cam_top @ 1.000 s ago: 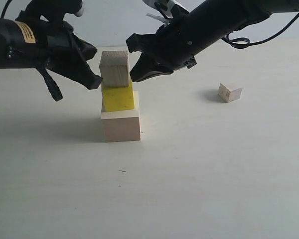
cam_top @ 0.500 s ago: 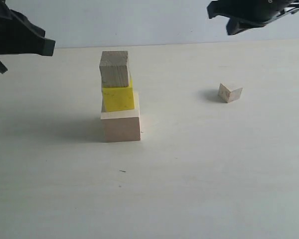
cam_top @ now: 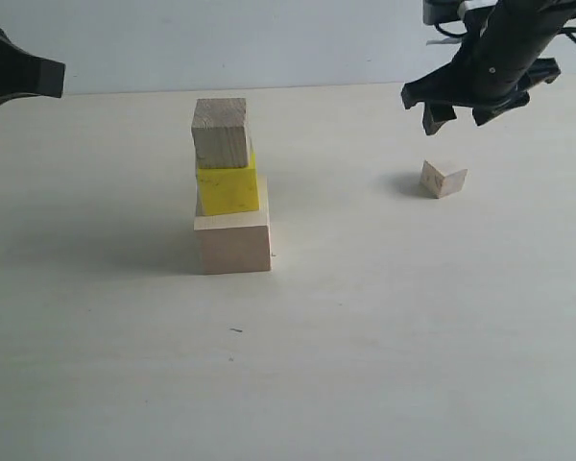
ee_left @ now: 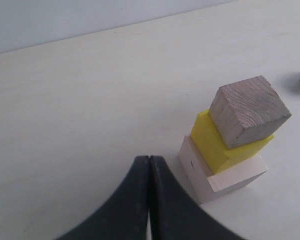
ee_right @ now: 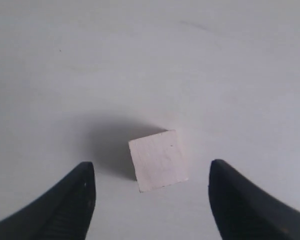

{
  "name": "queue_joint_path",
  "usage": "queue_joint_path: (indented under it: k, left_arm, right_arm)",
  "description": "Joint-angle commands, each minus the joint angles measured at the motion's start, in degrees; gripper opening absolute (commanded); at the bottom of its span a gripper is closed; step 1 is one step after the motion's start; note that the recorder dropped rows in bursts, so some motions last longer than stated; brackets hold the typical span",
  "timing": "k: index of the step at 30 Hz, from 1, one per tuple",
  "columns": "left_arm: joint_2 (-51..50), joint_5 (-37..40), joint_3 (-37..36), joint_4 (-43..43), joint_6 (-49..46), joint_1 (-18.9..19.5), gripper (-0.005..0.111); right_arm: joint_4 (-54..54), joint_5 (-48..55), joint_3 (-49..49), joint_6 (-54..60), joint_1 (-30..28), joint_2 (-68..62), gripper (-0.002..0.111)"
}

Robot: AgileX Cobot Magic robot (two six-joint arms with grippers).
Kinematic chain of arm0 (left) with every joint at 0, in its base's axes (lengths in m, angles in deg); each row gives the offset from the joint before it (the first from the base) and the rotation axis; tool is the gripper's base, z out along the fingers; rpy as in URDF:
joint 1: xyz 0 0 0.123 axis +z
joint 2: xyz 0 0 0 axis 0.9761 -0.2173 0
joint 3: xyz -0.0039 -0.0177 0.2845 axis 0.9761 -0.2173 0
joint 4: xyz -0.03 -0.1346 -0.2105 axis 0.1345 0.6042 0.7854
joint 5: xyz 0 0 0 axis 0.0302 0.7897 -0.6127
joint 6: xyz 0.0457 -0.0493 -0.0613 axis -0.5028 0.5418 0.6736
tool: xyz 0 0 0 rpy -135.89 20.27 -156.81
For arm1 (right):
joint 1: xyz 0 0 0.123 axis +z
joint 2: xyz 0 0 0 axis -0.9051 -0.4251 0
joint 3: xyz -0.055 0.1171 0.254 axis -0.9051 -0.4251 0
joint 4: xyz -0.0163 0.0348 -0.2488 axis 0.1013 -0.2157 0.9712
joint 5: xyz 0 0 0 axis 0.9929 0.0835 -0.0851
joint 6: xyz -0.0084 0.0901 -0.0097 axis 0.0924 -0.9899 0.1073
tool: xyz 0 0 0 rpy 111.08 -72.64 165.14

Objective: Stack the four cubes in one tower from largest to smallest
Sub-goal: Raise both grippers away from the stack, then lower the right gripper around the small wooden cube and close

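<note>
One side idle: the left pincer [ee_left: 149, 165], pressed together, hangs left of the stack of pale cube [cam_top: 232, 240], yellow cube [cam_top: 228, 187] and grainy cube [cam_top: 220, 132]. Further right, the spread right pincer [cam_top: 456, 117] hovers over the small cube [cam_top: 443, 178]. The stack's off-centre upper cubes could topple at placement.

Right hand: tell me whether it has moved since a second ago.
Yes. The right hand left the stack and swung right; it now hovers above the small wooden cube.
</note>
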Motion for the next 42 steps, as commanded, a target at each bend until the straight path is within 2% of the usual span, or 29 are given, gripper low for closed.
queue_joint_path:
  k: [1,10,27,37,42]
  left_arm:
    - [1.6,2.5,0.2,0.5,0.6,0.1,0.0]
    - [1.8,4.4,0.2,0.5,0.7,0.1,0.0]
    - [1.8,6.3,0.2,0.5,0.6,0.1,0.0]
    - [1.8,6.2,0.2,0.4,0.6,0.1,0.0]
    - [1.8,6.2,0.2,0.4,0.6,0.1,0.0]
  right_arm:
    - [0.8,0.1,0.4,0.5,-0.2,-3.3,0.063]
    - [0.9,-1.6,2.2,5.3,-0.2,-7.2,0.063]
    - [2.7,0.7,6.6,5.5,-0.8,-12.1,0.063]
    - [2.4,2.4,6.6,5.0,-1.8,-12.4,0.052]
    - [1.3,2.8,6.6,5.0,-1.8,-12.5,0.052]
